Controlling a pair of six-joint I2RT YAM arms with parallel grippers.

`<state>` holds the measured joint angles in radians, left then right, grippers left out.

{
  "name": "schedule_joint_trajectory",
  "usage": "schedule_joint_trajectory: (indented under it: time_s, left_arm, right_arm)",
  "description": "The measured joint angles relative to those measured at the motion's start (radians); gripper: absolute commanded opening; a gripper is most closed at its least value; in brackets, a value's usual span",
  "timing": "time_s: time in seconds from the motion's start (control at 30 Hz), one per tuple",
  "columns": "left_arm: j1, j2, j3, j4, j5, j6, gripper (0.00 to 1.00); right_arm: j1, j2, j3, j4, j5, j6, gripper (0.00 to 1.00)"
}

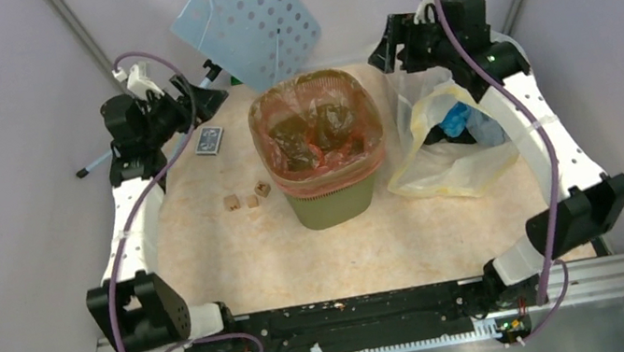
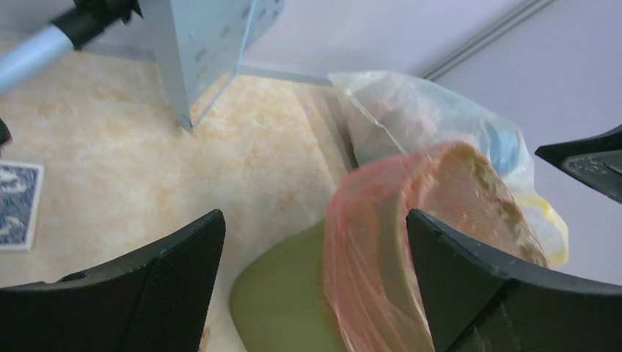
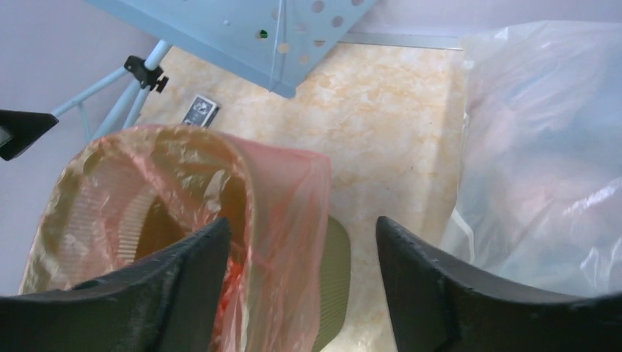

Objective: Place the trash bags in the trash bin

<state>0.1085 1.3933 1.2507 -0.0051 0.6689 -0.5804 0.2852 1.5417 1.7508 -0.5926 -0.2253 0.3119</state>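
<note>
The olive-green trash bin [image 1: 331,203] stands upright mid-table. The orange-red trash bag [image 1: 317,128] lines it, with its edge folded out over the rim and dark crumpled stuff inside. My left gripper [image 1: 201,85] is open and empty, raised at the back left, apart from the bin. In the left wrist view [image 2: 315,242] the bin wall [image 2: 286,293] and bag [image 2: 389,249] show between the fingers. My right gripper [image 1: 389,48] is open and empty, raised at the back right. In the right wrist view [image 3: 302,235] the bag [image 3: 279,191] and bin [image 3: 336,271] lie below.
A pale blue perforated panel [image 1: 245,16] on a stand leans at the back. A large clear bag of colourful items [image 1: 454,139] lies right of the bin. A blue card box [image 1: 209,140] and small wooden cubes [image 1: 246,198] lie left of it.
</note>
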Motion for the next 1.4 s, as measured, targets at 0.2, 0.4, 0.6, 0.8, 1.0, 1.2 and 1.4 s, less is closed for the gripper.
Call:
schedule_joint_trajectory:
  time_s: [0.2,0.4,0.6,0.8,1.0,1.2,1.4]
  left_arm:
    - [-0.006,-0.186,-0.128,-0.058,0.023,-0.004,0.93]
    - [-0.006,-0.36,-0.233,-0.095,0.081,-0.023,0.9]
    - [-0.006,-0.456,-0.27,-0.142,0.124,-0.017,0.84]
    - [-0.006,-0.464,-0.279,-0.22,0.14,0.016,0.69]
    - [-0.008,-0.472,-0.403,-0.206,0.193,-0.014,0.62]
    - [-0.028,-0.472,-0.478,-0.188,0.234,-0.047,0.65]
    - [-0.05,-0.453,-0.542,-0.096,0.299,-0.105,0.68]
  right_arm:
    - [0.02,-0.129,-0.108,-0.024,-0.035,-0.006,0.51]
    - [0.282,-0.077,0.042,-0.187,0.076,-0.145,0.01]
    - [0.433,0.048,0.183,-0.312,0.135,-0.228,0.0]
    - [0.514,0.255,0.321,-0.441,0.188,-0.278,0.0]
    - [0.532,0.325,0.24,-0.47,0.196,-0.294,0.0]
    - [0.531,0.325,0.113,-0.432,0.192,-0.293,0.0]
    - [0.531,0.342,0.066,-0.382,0.18,-0.292,0.0]
